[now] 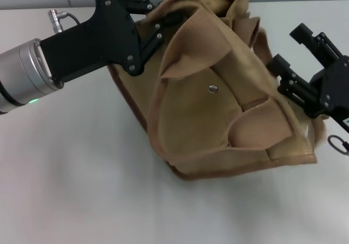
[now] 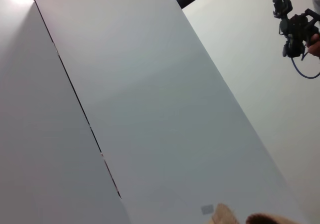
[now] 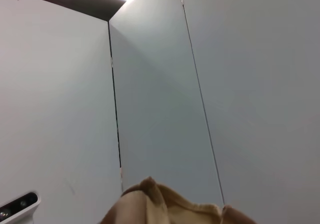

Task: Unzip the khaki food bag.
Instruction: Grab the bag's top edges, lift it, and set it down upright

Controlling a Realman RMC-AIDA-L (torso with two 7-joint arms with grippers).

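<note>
Centrally, above the white table [image 1: 82, 200]: khaki food bag [image 1: 218, 124], held up by the left gripper, snap pocket facing up. Left gripper [image 1: 163, 23]: at the bag's far top edge, fingers pinching fabric there. Right gripper [image 1: 292, 72]: at the bag's right side, fingers spread. Silver snap [image 1: 212, 89]: fastened.

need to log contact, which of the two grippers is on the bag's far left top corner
The left gripper, reaching in at the khaki food bag's far left corner; the right gripper is at its right side.
</note>
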